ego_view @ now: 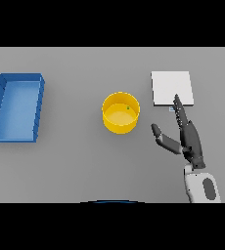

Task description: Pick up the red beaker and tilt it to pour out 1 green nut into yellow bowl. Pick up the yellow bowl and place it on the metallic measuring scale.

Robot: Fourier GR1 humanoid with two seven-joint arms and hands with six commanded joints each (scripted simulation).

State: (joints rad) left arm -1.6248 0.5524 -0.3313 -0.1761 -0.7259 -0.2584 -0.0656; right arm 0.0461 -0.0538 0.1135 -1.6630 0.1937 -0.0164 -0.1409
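Reaching with straight, spread fingers, the right hand [190,139] nears the yellow bowl [120,113], probably light, rigid and slick; grasp its rim.

Plain grey table [65,166] filling the whole view, matte and evenly lit, without hard shadows. Dark strip at the far left corner past the table's edge. Blue rectangular tray [37,105] resting on the left part, long side running away from the viewer. No walls, floor or windows visible.
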